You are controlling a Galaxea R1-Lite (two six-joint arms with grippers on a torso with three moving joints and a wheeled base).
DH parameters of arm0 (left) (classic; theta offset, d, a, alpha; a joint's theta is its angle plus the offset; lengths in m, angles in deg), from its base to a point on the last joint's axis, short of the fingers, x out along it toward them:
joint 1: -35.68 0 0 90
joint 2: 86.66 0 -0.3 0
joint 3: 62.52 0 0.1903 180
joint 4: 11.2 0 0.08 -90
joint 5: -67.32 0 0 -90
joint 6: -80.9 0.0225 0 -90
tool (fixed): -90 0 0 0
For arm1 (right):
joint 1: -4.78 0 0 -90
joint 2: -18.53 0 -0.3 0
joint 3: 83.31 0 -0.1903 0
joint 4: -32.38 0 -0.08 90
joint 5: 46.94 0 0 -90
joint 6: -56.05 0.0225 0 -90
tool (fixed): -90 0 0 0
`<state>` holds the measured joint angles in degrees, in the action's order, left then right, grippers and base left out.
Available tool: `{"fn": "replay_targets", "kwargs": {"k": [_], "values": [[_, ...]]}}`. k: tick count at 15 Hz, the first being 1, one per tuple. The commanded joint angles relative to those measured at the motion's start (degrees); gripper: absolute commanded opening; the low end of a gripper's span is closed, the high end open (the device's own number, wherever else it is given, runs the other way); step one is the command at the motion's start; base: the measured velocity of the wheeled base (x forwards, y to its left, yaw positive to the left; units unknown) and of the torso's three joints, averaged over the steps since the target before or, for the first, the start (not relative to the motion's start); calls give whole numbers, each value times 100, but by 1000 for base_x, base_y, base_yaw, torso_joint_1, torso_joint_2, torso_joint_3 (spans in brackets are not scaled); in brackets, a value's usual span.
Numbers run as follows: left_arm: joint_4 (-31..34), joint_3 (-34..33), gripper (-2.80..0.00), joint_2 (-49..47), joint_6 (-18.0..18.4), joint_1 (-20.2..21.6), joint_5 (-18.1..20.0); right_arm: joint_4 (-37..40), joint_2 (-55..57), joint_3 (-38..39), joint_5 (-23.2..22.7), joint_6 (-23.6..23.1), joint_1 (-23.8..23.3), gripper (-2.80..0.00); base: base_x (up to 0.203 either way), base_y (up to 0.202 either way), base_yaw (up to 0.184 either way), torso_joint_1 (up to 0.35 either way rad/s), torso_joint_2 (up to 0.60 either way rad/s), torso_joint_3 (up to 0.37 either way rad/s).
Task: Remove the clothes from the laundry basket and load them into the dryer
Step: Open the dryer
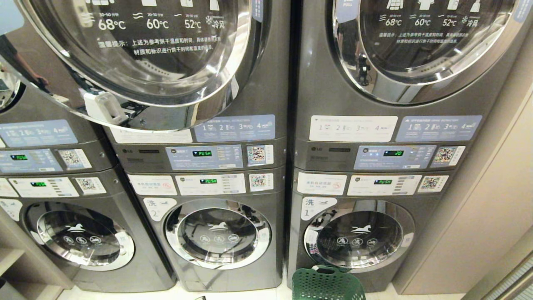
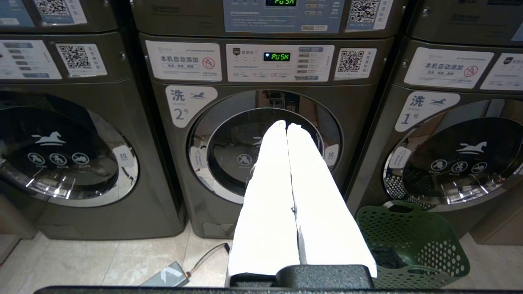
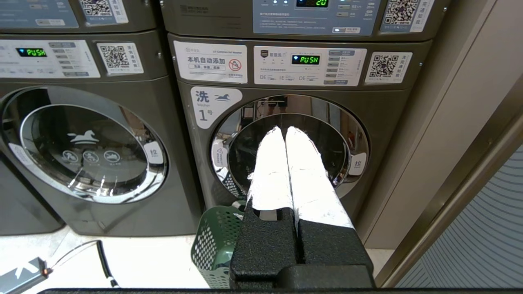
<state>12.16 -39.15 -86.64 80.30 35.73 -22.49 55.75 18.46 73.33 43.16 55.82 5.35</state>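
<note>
The green laundry basket (image 1: 327, 285) stood on the floor just in front of the washer marked 1 (image 1: 358, 239), with something dark lying in its bottom, too shadowed to name as a garment. It was perforated plastic with moulded handle openings, light and likely to slide if nudged.

The dryer door (image 1: 137, 58) above the washer marked 2 (image 1: 218, 237) hung open well above the basket and off to its left.

The left gripper (image 2: 286, 126) had its white-wrapped fingers pressed together, empty, pointing at the washer marked 2. The right gripper (image 3: 284, 131) was likewise closed on nothing, aimed at the washer marked 1 above the basket.

Judged from here, a closed gripper lowered into the basket would push cloth down or tip the basket. The open door could also catch a rising arm, and a loosely pinched garment might drop on the lift.
</note>
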Motion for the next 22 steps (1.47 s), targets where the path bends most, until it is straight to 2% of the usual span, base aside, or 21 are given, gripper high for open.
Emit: {"fn": "replay_targets", "kwargs": {"k": [1, 4, 5, 7, 9, 11, 13, 15, 17, 18, 19, 20, 22], "values": [[0, -4, -280, 6, -2, 4, -1, 0, 7, 0, -1, -4, 4, -280, 0, 0, 0, 0, 0, 0], [-59, 124, -280, -9, 197, -14, 84, 0, 7, 0, -1, -13, 4, -280, 0, 0, 0, 0, 0, 0], [-40, 456, -280, -107, 227, -14, 172, 0, 7, 0, -8, -13, 4, -280, 0, 0, 0, 0, 0, 0], [-40, 1680, -280, -868, 217, -34, 292, 0, 7, 0, -1, -13, 4, -280, 0, 0, 0, 0, 0, 0], [-152, 2953, -280, -2305, 11, -53, 185, 0, 7, 0, -1, -13, 4, -280, 0, 0, 0, 0, 0, 0], [-557, 4263, -280, -4112, -307, 29, -159, 0, 7, 0, -10, -101, 4, -280, 0, 0, 0, 0, 0, 0], [-1118, 5541, -280, -5801, -669, 460, -289, 0, 7, 0, -10, -92, 4, -280, 0, 0, 0, 0, 0, 0], [-1574, 6544, -280, -7041, -1026, 1465, 164, 0, 7, 0, -10, -74, 4, -280, 0, 0, 0, 0, 0, 0], [-2039, 7172, -280, -7786, -1482, 2610, 1130, 0, 7, 0, -10, -48, 4, -280, 0, 0, 0, 0, 0, 0], [-2232, 7356, -280, -7990, -1672, 2979, 1553, 0, 7, 0, -10, -48, 4, -280, 0, 0, 0, 0, 0, 0], [-2392, 7543, -280, -8146, -1819, 3309, 1965, 0, 7, 0, -10, -48, 4, -280, 0, 0, 0, 0, 0, 0], [-2486, 7650, -280, -8209, -1959, 3454, 2308, 0, 7, 0, -10, -48, 4, -280, 0, 0, 0, 0, 0, 0], [-2512, 7664, -280, -8235, -2135, 3434, 2823, 0, 7, 0, -10, -57, 4, -280, 0, 0, 0, 0, 0, 0]]}}
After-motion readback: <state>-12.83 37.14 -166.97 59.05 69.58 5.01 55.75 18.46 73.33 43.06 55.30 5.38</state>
